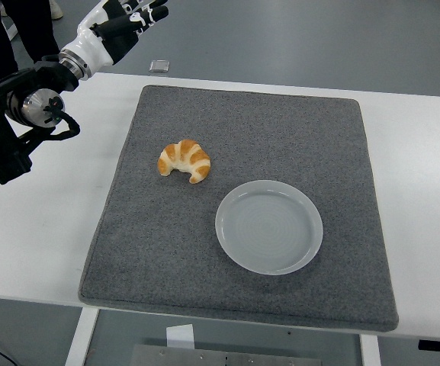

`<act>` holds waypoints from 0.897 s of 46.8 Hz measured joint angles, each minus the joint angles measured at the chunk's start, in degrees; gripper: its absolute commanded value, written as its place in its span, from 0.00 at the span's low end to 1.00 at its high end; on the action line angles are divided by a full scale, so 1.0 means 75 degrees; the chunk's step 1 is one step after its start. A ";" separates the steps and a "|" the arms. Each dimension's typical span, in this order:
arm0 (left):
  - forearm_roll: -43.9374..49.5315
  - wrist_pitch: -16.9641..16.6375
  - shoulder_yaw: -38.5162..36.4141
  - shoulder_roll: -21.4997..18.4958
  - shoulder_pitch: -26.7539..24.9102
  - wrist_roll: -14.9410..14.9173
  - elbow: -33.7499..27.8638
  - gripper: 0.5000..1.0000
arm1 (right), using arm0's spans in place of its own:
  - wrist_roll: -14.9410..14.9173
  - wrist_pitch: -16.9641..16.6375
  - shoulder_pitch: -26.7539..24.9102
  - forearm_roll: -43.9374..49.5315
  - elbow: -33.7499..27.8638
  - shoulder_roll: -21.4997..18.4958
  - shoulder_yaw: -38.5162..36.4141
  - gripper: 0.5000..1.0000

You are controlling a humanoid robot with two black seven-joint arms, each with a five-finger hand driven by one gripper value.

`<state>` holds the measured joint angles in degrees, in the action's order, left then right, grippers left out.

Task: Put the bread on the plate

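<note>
Golden bread [184,161] lies untouched left of the plate [269,226], well apart from the left hand [117,27], fingers [145,13] spread empty, raised over the counter's [44,221] far-left corner.

1. A golden-brown croissant [184,160] with paler cream bands across its ridges lies left of the frame's centre.
2. The plate [269,226], lower right of centre, is a pale grey-white, with faint concentric rings.
3. Both rest on a dark grey mat [311,145] with a speckled, felt-like texture.
4. The table [425,152] around the mat is plain white.
5. At upper left, the left hand [120,23] is black and white, on a black arm [6,130] with a silver metal joint.
6. The floor [319,38] along the top is a dull blue-grey.
</note>
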<state>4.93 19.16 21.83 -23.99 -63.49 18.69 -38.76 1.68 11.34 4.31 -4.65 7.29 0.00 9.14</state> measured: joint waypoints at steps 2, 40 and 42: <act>-0.0004 -0.0123 -0.0186 -0.0162 -0.0154 -0.0016 -0.0229 0.98 | -0.0001 0.0000 0.0000 0.0000 0.0000 0.0000 0.0000 0.90; -0.4302 -0.2263 -0.5177 -0.2107 -0.3026 -0.0031 -0.3986 0.98 | -0.0002 -0.0012 0.0001 -0.0002 0.0000 0.0000 -0.0012 0.90; -0.4582 -0.2392 -0.5181 -0.2099 -0.2935 -0.0031 -0.4098 0.98 | -0.0002 -0.0012 0.0005 -0.0002 -0.0001 0.0000 -0.0012 0.90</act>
<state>-29.44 1.21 -17.03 -39.73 -85.50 18.46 -69.49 1.67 11.25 4.35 -4.66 7.28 0.00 9.05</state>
